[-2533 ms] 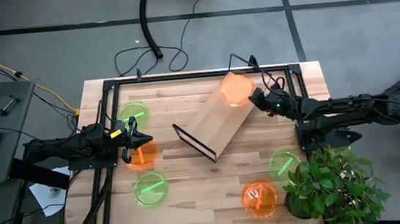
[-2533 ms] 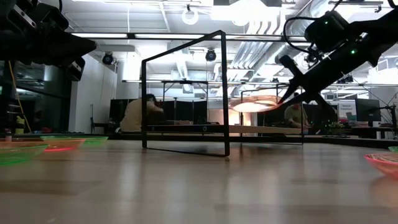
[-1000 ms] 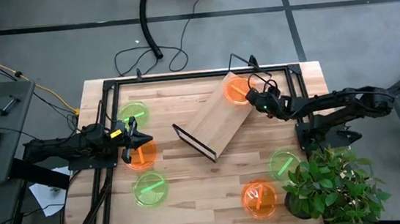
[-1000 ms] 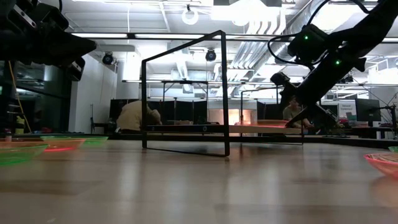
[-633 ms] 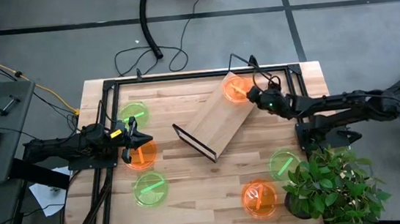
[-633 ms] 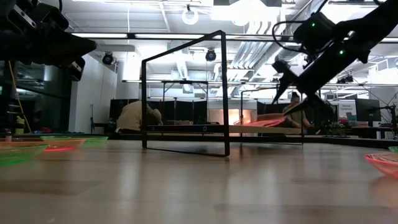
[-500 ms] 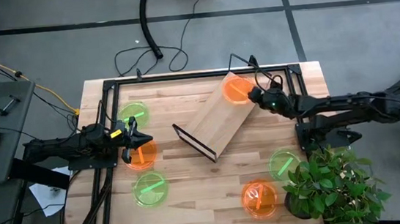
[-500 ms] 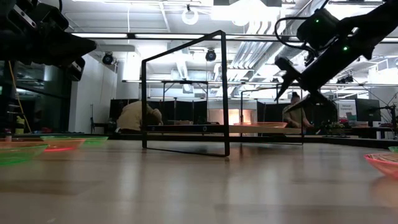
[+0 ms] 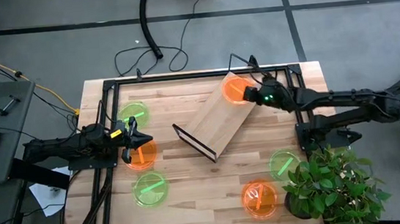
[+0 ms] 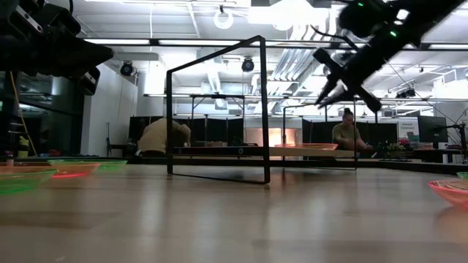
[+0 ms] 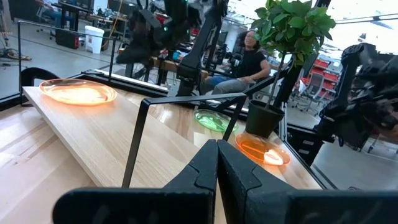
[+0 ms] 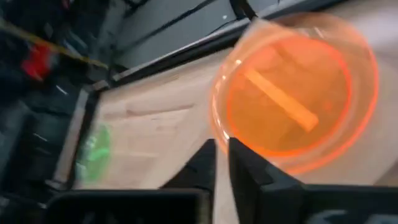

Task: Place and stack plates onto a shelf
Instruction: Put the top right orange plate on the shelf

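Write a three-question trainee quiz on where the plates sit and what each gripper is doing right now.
1. True or false: an orange plate lies on the shelf.
2. How many plates lie on the table off the shelf?
3. The right gripper is: A) shut on a plate, B) shut and empty above the shelf, C) parked near the plant.

Key: 1 true; 2 five; 3 B.

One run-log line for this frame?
orange plate: on shelf | right gripper: empty, shut, above plate | left gripper: shut, over table's left side

Plant leaves (image 9: 332, 180) partly hide a green plate (image 9: 286, 164).
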